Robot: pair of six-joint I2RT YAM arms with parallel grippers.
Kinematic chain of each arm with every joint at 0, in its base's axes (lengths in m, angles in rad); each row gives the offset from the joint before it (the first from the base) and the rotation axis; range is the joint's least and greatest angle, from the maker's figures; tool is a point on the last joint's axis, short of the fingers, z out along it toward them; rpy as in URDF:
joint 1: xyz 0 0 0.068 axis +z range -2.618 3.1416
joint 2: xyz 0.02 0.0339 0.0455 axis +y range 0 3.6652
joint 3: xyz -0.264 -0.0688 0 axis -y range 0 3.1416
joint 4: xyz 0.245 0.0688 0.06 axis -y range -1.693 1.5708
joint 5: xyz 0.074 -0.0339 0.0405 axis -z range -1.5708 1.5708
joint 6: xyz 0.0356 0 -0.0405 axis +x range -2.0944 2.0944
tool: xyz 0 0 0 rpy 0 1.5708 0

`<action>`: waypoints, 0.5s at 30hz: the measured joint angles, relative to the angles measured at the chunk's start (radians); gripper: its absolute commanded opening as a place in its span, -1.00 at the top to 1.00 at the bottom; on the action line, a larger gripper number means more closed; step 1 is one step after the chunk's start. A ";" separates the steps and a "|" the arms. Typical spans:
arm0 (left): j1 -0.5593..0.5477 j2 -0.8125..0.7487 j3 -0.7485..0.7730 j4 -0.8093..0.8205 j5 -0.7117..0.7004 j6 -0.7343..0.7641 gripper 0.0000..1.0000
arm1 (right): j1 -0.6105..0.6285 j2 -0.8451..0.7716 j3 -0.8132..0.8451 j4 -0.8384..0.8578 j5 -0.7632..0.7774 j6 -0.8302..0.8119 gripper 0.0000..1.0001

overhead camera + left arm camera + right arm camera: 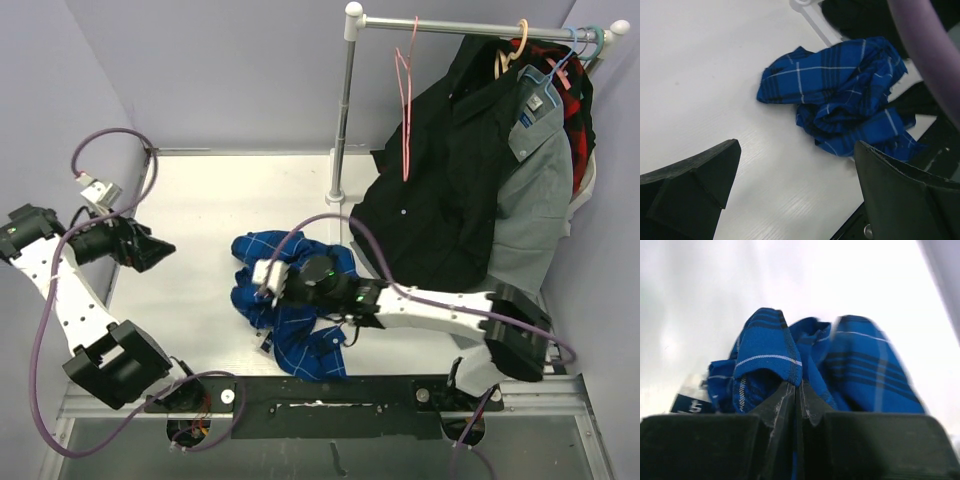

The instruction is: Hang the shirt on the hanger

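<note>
white arms [440,305], black joints [515,345], seemingly purple-sheathed cables [113,131].

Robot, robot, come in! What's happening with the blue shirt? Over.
Right gripper shut on the shirt, crumpled on the table. Left gripper open, off to the side. Hanger on the rail, beside hung clothes.

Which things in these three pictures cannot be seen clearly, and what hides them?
Top view: the right gripper and its arm cover the middle of the shirt; the pinch point is hidden.
Right wrist view: the shirt's far folds are blurred; which part the jaws pinch is unclear.
Left wrist view: a purple cable covers part of the dark things beyond the shirt.
Top view: the pink hanger hangs edge-on; its shape is unclear.
</note>
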 measured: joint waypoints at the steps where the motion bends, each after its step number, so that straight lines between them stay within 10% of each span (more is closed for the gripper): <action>1: -0.025 -0.002 -0.012 0.000 0.000 -0.002 -0.96 | -0.029 -0.040 -0.018 0.018 -0.001 0.022 1.00; 15: -0.635 -0.018 -0.240 0.142 -0.033 -0.197 -0.96 | -0.429 -0.422 -0.354 0.137 0.036 0.348 1.00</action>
